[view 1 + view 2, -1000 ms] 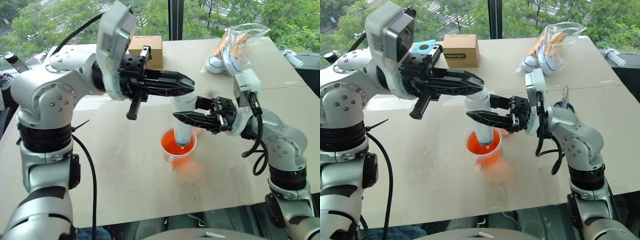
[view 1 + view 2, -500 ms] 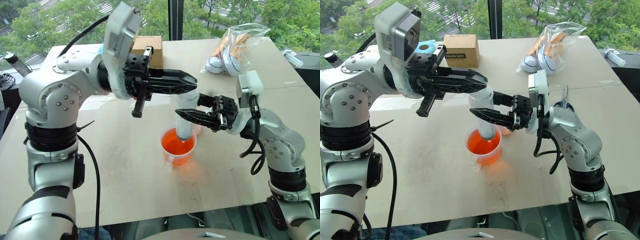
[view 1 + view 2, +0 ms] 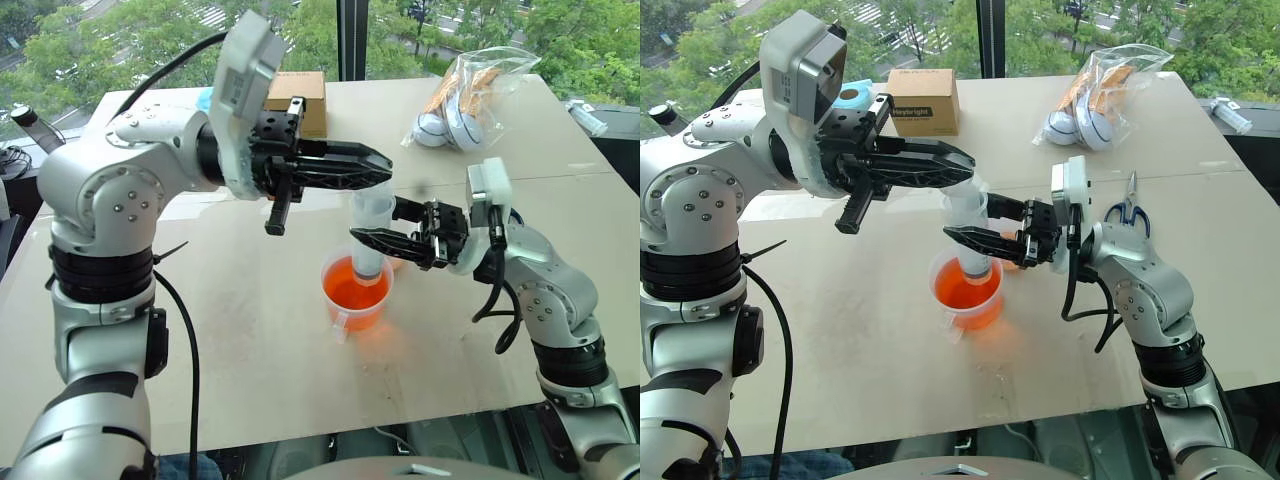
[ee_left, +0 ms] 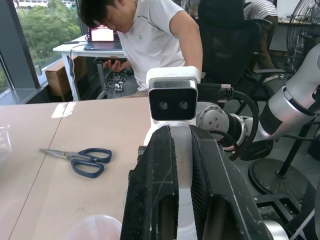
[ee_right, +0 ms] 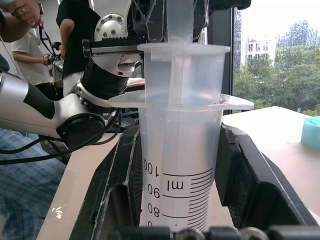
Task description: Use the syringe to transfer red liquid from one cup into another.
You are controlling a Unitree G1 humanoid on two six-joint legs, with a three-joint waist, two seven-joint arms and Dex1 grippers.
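A large clear syringe (image 3: 371,212) stands upright with its tip down in the wide handled cup (image 3: 356,296), which holds bright orange-red liquid (image 3: 350,292). My right gripper (image 3: 357,238) is shut on the barrel (image 5: 177,165), one finger (image 5: 120,175) on each side. Reaching in level from the left, my left gripper (image 3: 386,169) is shut on the plunger top (image 4: 183,175). The smaller clear cup (image 3: 397,263) sits just behind, mostly hidden by my right gripper.
A cardboard box (image 3: 298,95) and a plastic bag of items (image 3: 465,95) lie at the table's far side. Blue-handled scissors (image 3: 1128,208) rest beyond my right arm. A person (image 4: 150,35) sits past the table's right end.
My right wrist has rolled slightly and its forearm sits a little lower. The syringe stays upright in the handled cup. The left gripper keeps its place on the plunger.
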